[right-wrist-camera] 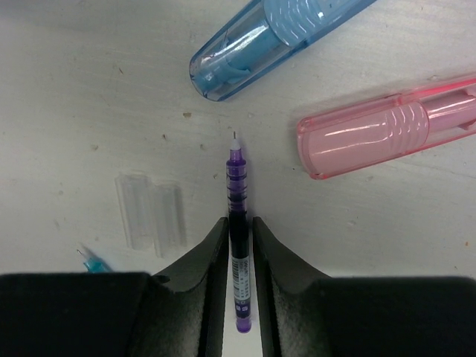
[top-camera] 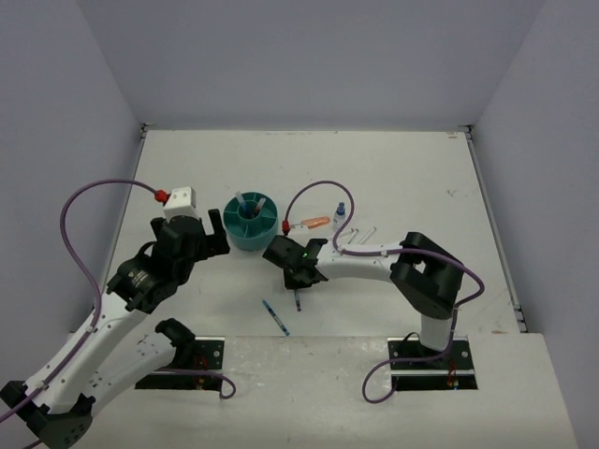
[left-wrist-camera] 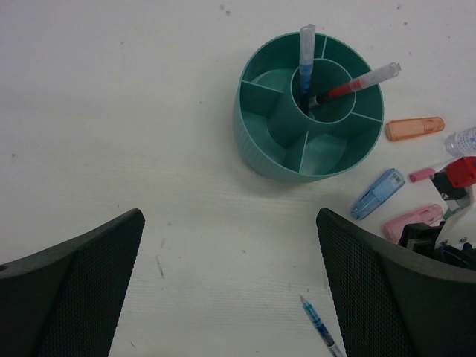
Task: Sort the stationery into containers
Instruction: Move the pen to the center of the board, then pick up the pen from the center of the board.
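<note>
The teal round container [top-camera: 251, 223] [left-wrist-camera: 253, 141] holds a blue pen [left-wrist-camera: 306, 52] and a red pen [left-wrist-camera: 357, 83] in its central cup. To its right lie an orange marker [left-wrist-camera: 414, 128], a light-blue marker [left-wrist-camera: 378, 193] [right-wrist-camera: 275, 37], a pink marker [left-wrist-camera: 413, 222] [right-wrist-camera: 387, 134] and a small bottle [top-camera: 340, 214]. My right gripper [right-wrist-camera: 239, 227] [top-camera: 298, 281] is low over the table, its fingertips pressed on both sides of a thin purple pen [right-wrist-camera: 237, 186]. My left gripper [left-wrist-camera: 229, 217] [top-camera: 218, 234] hangs open and empty just left of the container. A blue pen [top-camera: 276, 317] [left-wrist-camera: 320, 327] lies nearer the front.
A clear pen cap [right-wrist-camera: 149, 210] lies left of the purple pen. Thin white pens [top-camera: 360, 234] rest right of the bottle, by the right arm. A small pink piece [left-wrist-camera: 422, 175] sits between the markers. Grey walls enclose the table on three sides.
</note>
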You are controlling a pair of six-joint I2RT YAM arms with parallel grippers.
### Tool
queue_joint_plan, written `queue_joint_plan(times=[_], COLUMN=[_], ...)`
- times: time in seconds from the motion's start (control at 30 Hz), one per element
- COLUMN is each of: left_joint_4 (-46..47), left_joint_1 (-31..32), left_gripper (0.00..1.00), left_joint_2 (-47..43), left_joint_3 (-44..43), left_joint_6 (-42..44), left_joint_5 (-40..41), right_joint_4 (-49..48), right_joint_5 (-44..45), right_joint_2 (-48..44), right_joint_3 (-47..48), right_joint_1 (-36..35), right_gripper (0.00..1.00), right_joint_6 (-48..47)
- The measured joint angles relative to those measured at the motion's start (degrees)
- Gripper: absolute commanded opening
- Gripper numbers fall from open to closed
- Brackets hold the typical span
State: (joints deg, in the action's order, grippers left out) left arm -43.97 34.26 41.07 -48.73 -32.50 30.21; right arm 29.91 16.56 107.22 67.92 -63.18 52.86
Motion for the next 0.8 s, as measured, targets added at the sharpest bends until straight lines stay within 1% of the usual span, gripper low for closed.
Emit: queue_joint_plan(times=[0.07, 0.17, 0.2, 0.23, 0.27, 0.3, 0.5, 0.57, 0.63, 0.7, 0.77, 0.8], left_joint_4=[0.18, 0.25, 0.32, 0.46, 0.64, 0.92, 2.51, 4.06, 5.73, 7.18, 7.83, 7.95], left_joint_1=[0.00, 0.00, 0.00, 0.00, 0.00, 0.00, 0.00, 0.00, 0.44, 1.80, 4.91, 7.55], left_gripper=[1.00, 1.00, 1.00, 1.00, 1.00, 1.00, 1.00, 1.00, 1.00, 1.00, 1.00, 1.00], left_joint_2=[0.29, 0.48, 0.48, 0.47, 0.47, 0.48, 2.52, 3.52, 4.73, 6.21, 8.57, 10.19], left_joint_3=[-0.01, -0.01, -0.01, -0.02, 0.00, 0.00, 0.10, 0.93, 2.96, 5.54, 7.58, 8.21], left_joint_6=[0.00, 0.01, 0.01, 0.01, 0.01, 0.01, -1.43, -2.91, -5.24, -7.87, -10.84, -13.06], left_joint_5=[-0.42, -1.10, -1.39, -1.71, -1.98, -2.41, -5.91, -7.53, -9.19, -10.14, -10.31, -9.46], right_joint_4=[0.32, 0.50, 0.52, 0.55, 0.55, 0.59, 0.92, 3.47, 8.03, 11.54, 13.37, 13.54], right_joint_5=[0.04, 0.02, 0.01, 0.00, -0.02, -0.02, -0.10, 0.35, 1.92, 3.77, 5.57, 6.42], right_joint_2=[-0.15, -0.46, -0.57, -0.65, -0.68, -0.68, -1.20, -2.77, -6.40, -13.02, -22.30, -26.69], right_joint_3=[-0.15, -0.54, -0.71, -0.83, -0.88, -0.88, -1.11, -1.82, -2.23, -2.30, -2.21, -2.15], right_joint_1=[-0.25, -0.55, -0.59, -0.61, -0.61, -0.62, -0.62, -0.67, -0.67, -0.65, -0.39, -0.14], right_gripper=[0.20, 0.16, 0.13, 0.06, 0.02, 0.00, 0.00, 0.00, 0.00, 0.00, 0.00, 0.00], right_joint_6=[0.00, -0.01, -0.03, -0.05, -0.10, -0.21, -0.58, -0.97, -1.63, -2.64, -3.74, -4.28])
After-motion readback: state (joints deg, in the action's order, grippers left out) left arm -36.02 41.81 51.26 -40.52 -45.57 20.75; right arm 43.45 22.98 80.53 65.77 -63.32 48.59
